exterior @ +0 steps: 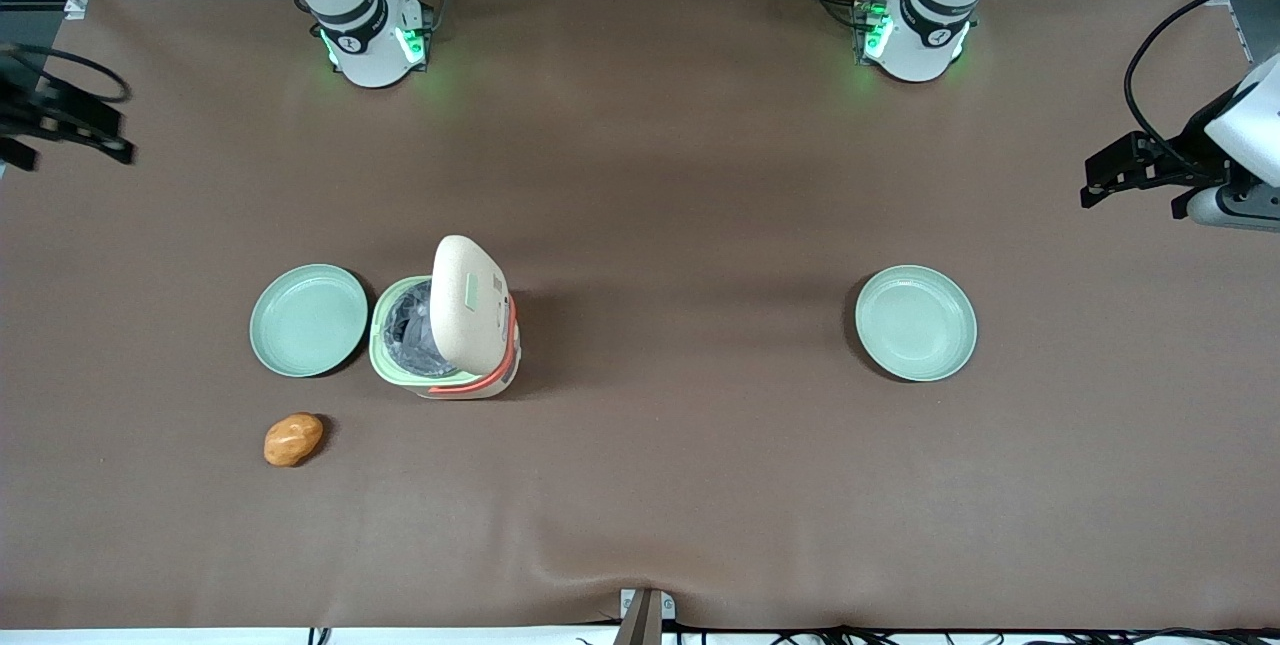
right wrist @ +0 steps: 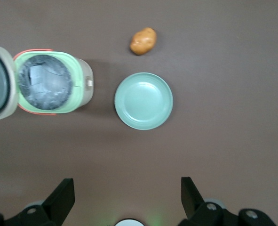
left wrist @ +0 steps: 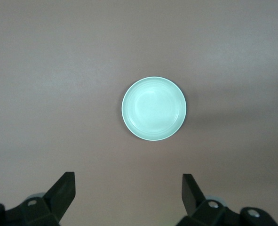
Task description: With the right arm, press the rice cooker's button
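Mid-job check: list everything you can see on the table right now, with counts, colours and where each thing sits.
rice cooker: 1, cream-white with coral band and pale green rim, lid standing open, mid-table.
plates: 2, pale green; one beside the cooker, one toward the parked arm's end.
potato-like lump: 1, orange-brown, nearer the front camera than the plate beside the cooker.
table: 1, brown covering.
gripper: 1, black, fingers open, raised above the table off the working arm's end, touching nothing.
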`<state>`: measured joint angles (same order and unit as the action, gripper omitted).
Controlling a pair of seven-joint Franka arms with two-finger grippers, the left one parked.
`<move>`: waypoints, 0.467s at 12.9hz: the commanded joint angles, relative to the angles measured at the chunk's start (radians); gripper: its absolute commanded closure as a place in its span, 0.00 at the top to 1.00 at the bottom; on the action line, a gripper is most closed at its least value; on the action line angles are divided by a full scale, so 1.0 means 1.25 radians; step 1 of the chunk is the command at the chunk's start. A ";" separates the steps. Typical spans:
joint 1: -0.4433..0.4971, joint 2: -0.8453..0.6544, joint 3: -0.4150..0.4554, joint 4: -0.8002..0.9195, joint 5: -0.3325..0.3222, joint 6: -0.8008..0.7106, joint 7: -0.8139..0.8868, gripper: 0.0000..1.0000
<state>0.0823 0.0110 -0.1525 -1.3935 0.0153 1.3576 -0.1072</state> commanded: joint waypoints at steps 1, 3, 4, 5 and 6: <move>-0.034 -0.113 0.014 -0.171 0.002 0.106 -0.037 1.00; -0.039 -0.183 0.014 -0.292 0.002 0.184 -0.055 1.00; -0.039 -0.195 0.014 -0.321 0.002 0.201 -0.055 1.00; -0.039 -0.199 0.014 -0.337 0.002 0.215 -0.055 1.00; -0.039 -0.199 0.014 -0.343 0.002 0.221 -0.055 1.00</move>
<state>0.0470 -0.1855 -0.1491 -1.7445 0.0157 1.5922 -0.1633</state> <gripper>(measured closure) 0.000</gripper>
